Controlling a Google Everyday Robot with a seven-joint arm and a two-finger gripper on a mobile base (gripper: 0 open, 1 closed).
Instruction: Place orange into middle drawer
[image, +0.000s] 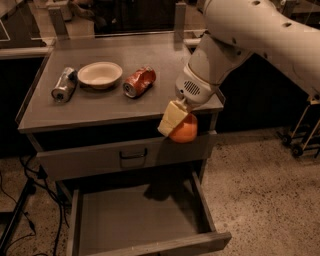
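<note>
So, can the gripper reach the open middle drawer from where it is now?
Probably yes. The gripper, shut on the orange, hangs past the front edge of the cabinet, above the middle drawer, which is pulled out with a bare floor. Nothing visible stands between them.

orange (186, 133): round, clasped in hand (177, 126), aloft | middle drawer (131, 226): grey, pulled open beneath it
</note>
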